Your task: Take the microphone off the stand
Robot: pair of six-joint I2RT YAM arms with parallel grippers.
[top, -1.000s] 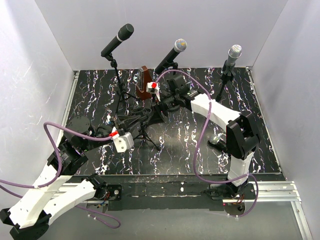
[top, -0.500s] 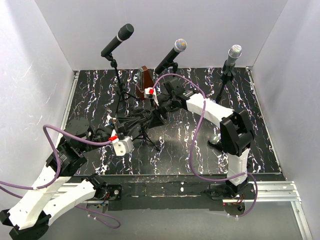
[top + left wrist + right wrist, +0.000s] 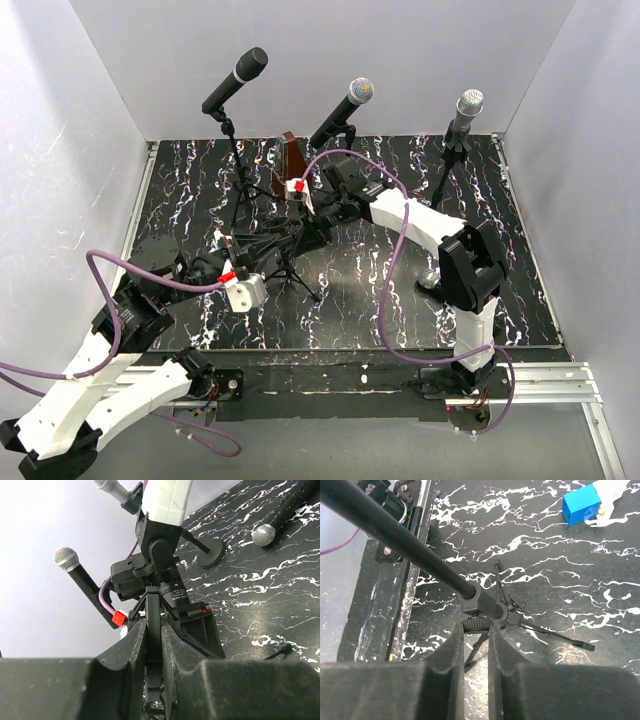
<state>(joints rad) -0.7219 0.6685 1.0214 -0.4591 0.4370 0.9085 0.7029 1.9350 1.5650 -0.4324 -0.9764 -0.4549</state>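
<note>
Black, white-veined table (image 3: pixel 520 260) under everything, and both white arms are stretched in over it toward the middle: left arm (image 3: pixel 110 370) coming up from the near left corner, right arm (image 3: pixel 430 225) bending across from the near right. Toward the far edge stand the left stand (image 3: pixel 237 165) and the right stand (image 3: pixel 447 168), each with a mic on top. Between them is another one, the microphone (image 3: pixel 347 105) with the silver grille, up in its clip at the far middle, tilted head-high toward the back wall. Now the left gripper (image 3: pixel 153 632): clamped tight, and what it holds is the thin black stand pole (image 3: pixel 153 605), upright between the pads. The right gripper (image 3: pixel 476 630) is low on that pole, jaws drawn narrow. They sit either side of a knurled collar (image 3: pixel 475 624), beneath a joint where a thick black tube (image 3: pixel 395 527) slants in. Squeezing or merely flanking, I cannot tell. Tripod legs (image 3: pixel 555 636) splay on the table below. Smallest of all, a loose microphone (image 3: pixel 263 534) lies flat near the right arm's base.
</note>
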